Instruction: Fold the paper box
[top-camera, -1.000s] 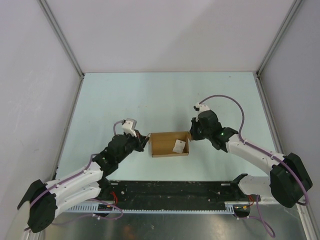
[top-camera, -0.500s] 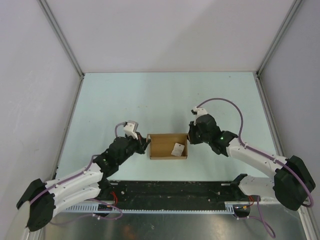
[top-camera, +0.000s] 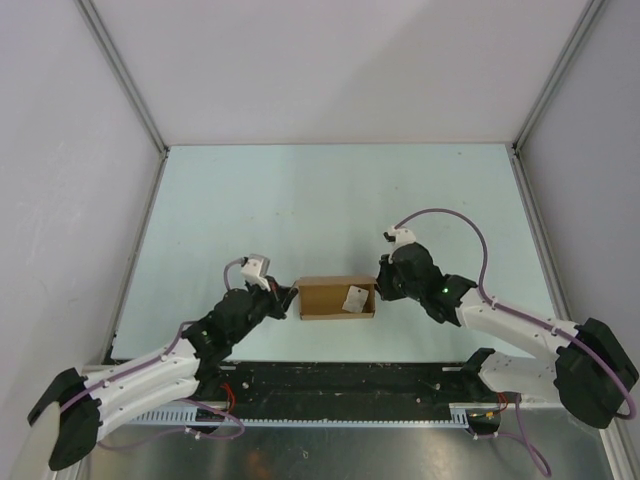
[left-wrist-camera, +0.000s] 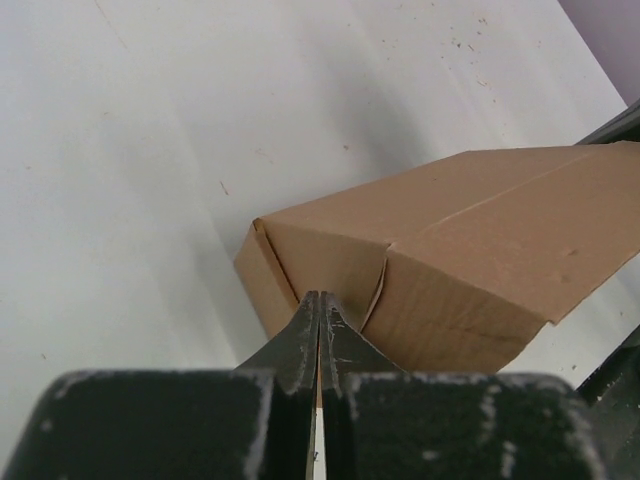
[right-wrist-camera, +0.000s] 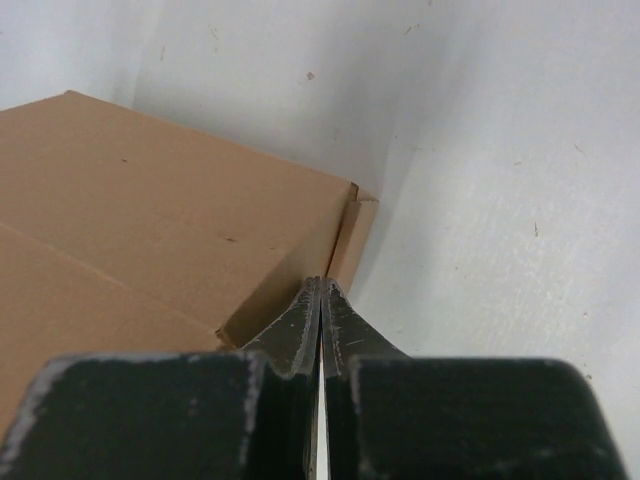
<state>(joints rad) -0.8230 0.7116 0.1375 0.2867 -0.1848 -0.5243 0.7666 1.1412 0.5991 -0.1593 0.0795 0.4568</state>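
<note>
**Both grippers closed at the box ends, box spanning between them**

Left gripper (top-camera: 291, 291): jaws together, no gap at the tips. In the left wrist view its fingers (left-wrist-camera: 298, 345) meet right at the end wall of the paper box (top-camera: 337, 299), close to a folded corner seam. You cannot tell whether a thin flap is pinched between them or the tips only press the wall.

Right gripper (top-camera: 380, 281): jaws together as well, with the tips at the opposite end wall, beside a narrow tab that stands out at the corner (same doubt about a pinch here).

The box lies between the two grippers, near the front of the pale table (top-camera: 330, 200), with its open top facing up. It lies to the right of the left gripper and to the left of the right one. Its long axis runs side to side, straight from one gripper to the other, so neither arm is nearer; each has its own end.

Judgement: the walls look raised, so the fold seems well along.

Writing: none legible. There is a small white slip (top-camera: 354, 296) inside the box, toward its right end, and you can read nothing on it. No brand marks show on the cardboard.
</note>
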